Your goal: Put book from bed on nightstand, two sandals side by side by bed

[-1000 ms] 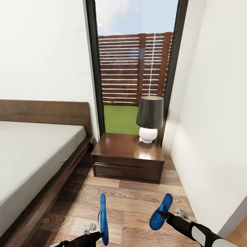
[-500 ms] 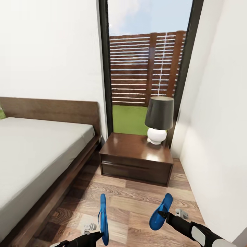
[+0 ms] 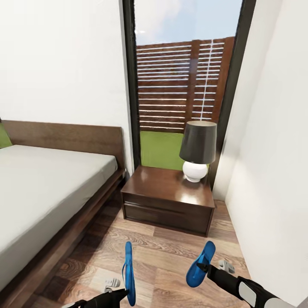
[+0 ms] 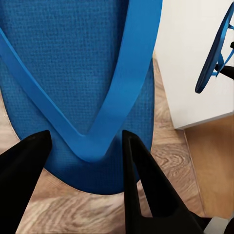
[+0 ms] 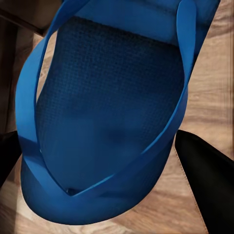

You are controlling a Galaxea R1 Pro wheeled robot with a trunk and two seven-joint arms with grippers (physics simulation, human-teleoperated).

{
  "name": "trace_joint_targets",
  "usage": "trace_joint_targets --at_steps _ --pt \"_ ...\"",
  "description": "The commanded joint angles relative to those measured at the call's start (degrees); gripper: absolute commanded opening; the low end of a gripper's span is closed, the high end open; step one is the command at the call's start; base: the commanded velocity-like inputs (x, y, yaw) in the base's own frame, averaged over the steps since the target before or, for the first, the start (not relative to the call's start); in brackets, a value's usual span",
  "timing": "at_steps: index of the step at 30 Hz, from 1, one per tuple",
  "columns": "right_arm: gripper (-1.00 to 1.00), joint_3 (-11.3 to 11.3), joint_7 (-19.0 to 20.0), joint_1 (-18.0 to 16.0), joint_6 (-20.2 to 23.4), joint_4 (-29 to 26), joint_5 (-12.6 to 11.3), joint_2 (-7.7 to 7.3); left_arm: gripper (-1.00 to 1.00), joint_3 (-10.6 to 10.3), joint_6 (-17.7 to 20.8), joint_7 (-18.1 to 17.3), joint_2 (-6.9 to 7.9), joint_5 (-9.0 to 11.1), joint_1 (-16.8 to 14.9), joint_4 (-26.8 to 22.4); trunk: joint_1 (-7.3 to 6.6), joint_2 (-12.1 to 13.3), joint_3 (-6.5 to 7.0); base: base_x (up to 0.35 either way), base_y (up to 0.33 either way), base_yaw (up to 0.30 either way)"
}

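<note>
Both blue sandals are held up above the wood floor. My left gripper (image 3: 122,292) is shut on one sandal (image 3: 128,273), which stands on edge; its strap sits between the black fingers (image 4: 146,190). My right gripper (image 3: 203,268) is shut on the other sandal (image 3: 199,264), tilted up to the right, and its sole (image 5: 107,112) fills the space between the fingers. The bed (image 3: 38,188) runs along the left. A dark brown nightstand (image 3: 169,201) stands ahead beside the headboard. The book is out of view.
A lamp (image 3: 197,149) with a dark shade stands on the nightstand's right rear corner. Behind it is a tall dark-framed window (image 3: 179,85). A white wall (image 3: 273,171) closes the right side, leaving a narrow strip of wood floor (image 3: 167,256) between it and the bed.
The camera has moved: bed, nightstand and window sit further right in the picture than a second ago. Both arms hold their sandals as before.
</note>
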Motion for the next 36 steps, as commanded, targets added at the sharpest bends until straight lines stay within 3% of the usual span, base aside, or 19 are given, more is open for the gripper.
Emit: trace_joint_targets --at_steps 1,8,36 --pt "-1.00 0.30 0.07 -0.03 0.41 -0.05 -0.61 -0.03 -1.00 -0.44 -0.17 -0.07 0.04 0.43 -0.06 0.01 -0.01 -0.02 -0.06 0.027 -0.065 0.001" --pt "-1.00 0.30 0.07 0.00 0.40 -0.04 -0.61 -0.02 -1.00 -0.44 -0.17 -0.07 0.04 0.43 -0.04 0.01 -0.01 -0.02 -0.06 0.006 -0.014 0.075" --pt "-1.00 0.30 0.07 0.01 0.41 0.04 -0.59 -0.01 -1.00 -0.44 -0.19 -0.02 -0.05 0.43 -0.04 0.01 -0.01 -0.02 -0.06 0.000 -0.032 0.286"
